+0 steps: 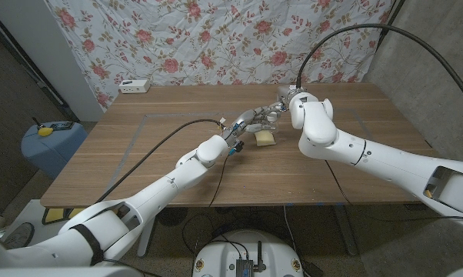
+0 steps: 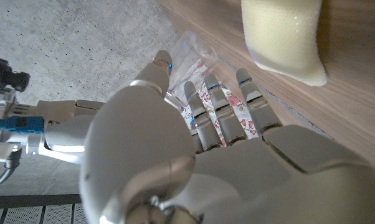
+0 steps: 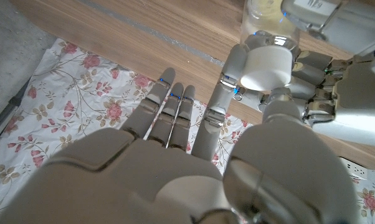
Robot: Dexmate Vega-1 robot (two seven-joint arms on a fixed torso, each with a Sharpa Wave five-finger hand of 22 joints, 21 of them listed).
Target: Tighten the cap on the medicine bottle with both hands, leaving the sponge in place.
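L hand [image 1: 243, 125] steadies bottle [image 2: 197, 57] while R hand [image 3: 262, 68] fingers pinch white cap [image 3: 266, 67], prob. to twist; sponge [image 1: 264, 138] just near, untouched on table [image 1: 139, 154].

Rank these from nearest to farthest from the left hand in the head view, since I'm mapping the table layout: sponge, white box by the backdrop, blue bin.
From the left hand:
1. Sponge, just beside the hand, mid-table.
2. White box, at the table's far left corner.
3. Blue bin, off the table, on the floor at its left.
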